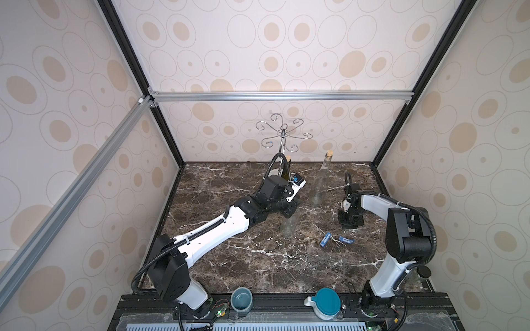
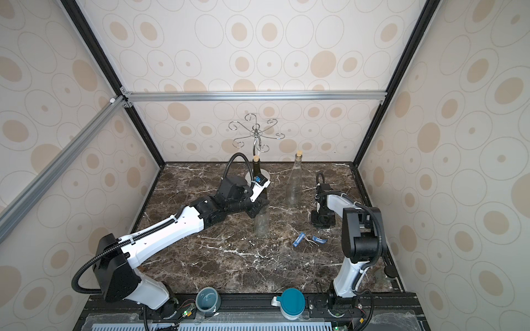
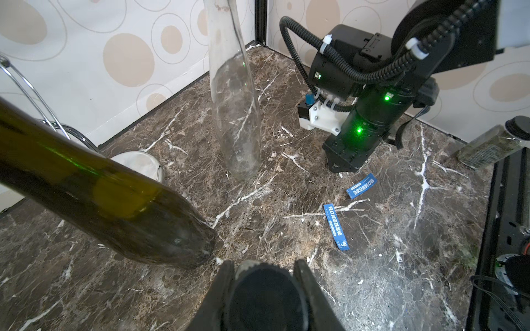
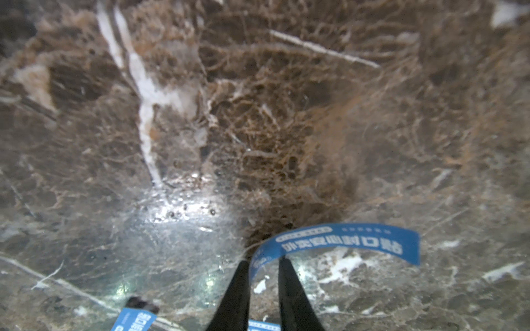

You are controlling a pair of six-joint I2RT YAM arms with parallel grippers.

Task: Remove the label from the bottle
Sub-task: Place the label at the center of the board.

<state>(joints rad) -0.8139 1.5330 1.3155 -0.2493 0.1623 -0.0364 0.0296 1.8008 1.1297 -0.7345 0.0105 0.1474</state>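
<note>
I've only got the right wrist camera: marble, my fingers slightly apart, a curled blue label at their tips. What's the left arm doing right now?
Observer: The left fingers are shut on the capped top of a small clear bottle standing on the marble.
Operator: Any other bottles out there?
Observer: Two, farther back: a tall clear corked bottle and a dark green bottle.
Operator: Where are the loose labels?
Observer: In both top views, a straight blue label and a curled blue label lie on the marble, right of that held bottle.
</note>
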